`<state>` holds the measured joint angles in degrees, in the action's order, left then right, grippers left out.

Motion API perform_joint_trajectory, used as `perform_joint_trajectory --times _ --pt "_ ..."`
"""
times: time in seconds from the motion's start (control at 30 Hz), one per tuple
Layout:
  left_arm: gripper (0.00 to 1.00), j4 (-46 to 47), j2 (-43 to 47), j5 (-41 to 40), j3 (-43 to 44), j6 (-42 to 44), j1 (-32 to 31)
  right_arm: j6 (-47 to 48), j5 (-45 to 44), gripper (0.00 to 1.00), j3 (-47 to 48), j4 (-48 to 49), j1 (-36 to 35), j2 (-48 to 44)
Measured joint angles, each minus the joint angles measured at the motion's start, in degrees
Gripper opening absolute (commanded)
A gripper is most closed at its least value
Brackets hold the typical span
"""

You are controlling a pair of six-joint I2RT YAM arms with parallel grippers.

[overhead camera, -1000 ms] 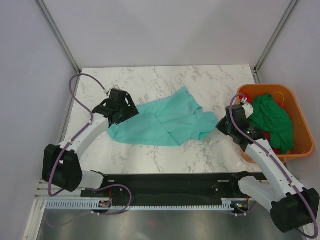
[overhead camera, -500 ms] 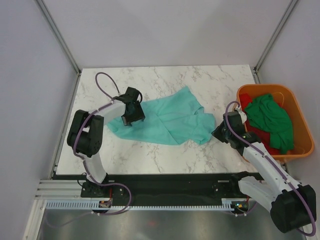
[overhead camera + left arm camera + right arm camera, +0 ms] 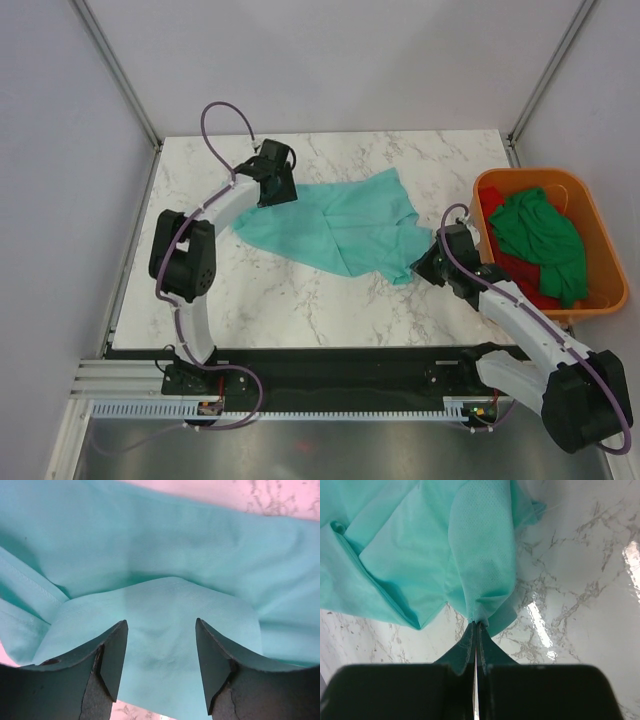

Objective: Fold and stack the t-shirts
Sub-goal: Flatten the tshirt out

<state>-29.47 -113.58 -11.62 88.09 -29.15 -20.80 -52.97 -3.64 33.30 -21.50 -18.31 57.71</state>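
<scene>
A light teal t-shirt [image 3: 340, 225] lies rumpled across the middle of the marble table. My left gripper [image 3: 277, 185] is over its far left edge, jaws open, with teal cloth [image 3: 160, 615] beneath and between the fingers. My right gripper [image 3: 428, 268] is shut on the shirt's near right corner [image 3: 482, 611], the cloth bunched at the fingertips. A dark green t-shirt [image 3: 540, 240] lies on top of a red one [image 3: 512, 268] inside the orange tub [image 3: 600, 240] at the right.
The marble table [image 3: 300, 300] is bare in front of the teal shirt and along its far edge. Grey walls and metal posts enclose the table. The orange tub sits at the table's right edge, beside my right arm.
My left arm has swung from the shirt's near left side up to its far left edge. My right gripper has drawn the shirt's right corner nearer. The shirt has shifted.
</scene>
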Motion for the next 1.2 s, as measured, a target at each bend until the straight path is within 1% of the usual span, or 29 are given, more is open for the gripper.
perform_joint_trajectory --times 0.13,0.27,0.47,0.6,0.63,0.7,0.73,0.77,0.83,0.93,1.03,1.1,1.2 --pt "0.66 0.04 2.32 -3.41 0.68 1.36 -4.17 -0.39 0.42 0.0 -0.74 1.64 -1.64 2.14" --pt "0.66 -0.02 1.38 -3.32 1.66 1.2 -8.98 -0.35 0.79 0.0 -1.05 2.43 -2.19 3.5" --pt "0.7 -0.59 -5.88 -3.34 5.27 0.55 -11.19 -0.2 0.83 0.0 -1.38 3.17 -2.19 3.02" --pt "0.68 -0.66 -10.56 -3.5 8.17 0.55 -12.09 0.07 0.83 0.0 -1.68 3.15 -2.19 2.54" --pt "0.66 -0.72 -10.91 -3.65 8.28 0.55 -12.37 0.17 0.83 0.0 -1.68 3.15 -2.19 2.54" --pt "0.53 -0.83 -11.04 -4.31 8.33 0.52 -12.74 0.26 0.83 0.0 -1.75 3.13 -2.19 2.36" --pt "0.32 -0.85 -11.04 -4.57 8.33 0.55 -12.81 0.28 0.83 0.0 -1.77 3.1 -2.21 2.25" --pt "0.24 -0.81 -11.04 -4.79 8.33 0.39 -12.87 0.31 0.81 0.0 -1.77 3.1 -2.21 2.14" --pt "0.12 -0.92 -11.04 -4.98 8.33 0.66 -12.96 0.44 0.76 0.0 -1.77 3.08 -2.21 1.92" --pt "0.05 -1.62 -9.84 -5.4 7.67 0.81 -12.98 0.66 0.11 0.0 -1.77 3.08 -2.21 1.79" --pt "0.02 -2.84 -5.18 -6.34 5.38 1.01 -12.98 0.92 -1.11 0.0 -1.77 3.08 -2.21 2.05" --pt "0.02 -3.41 0.57 -6.88 2.82 1.01 -12.98 1.36 -1.99 0.0 -1.77 3.06 -2.21 2.54" --pt "0.02 -3.3 12.74 -7.58 -4.63 0.42 -12.94 2.01 -3.15 0.0 -1.77 3.02 -2.21 3.15"
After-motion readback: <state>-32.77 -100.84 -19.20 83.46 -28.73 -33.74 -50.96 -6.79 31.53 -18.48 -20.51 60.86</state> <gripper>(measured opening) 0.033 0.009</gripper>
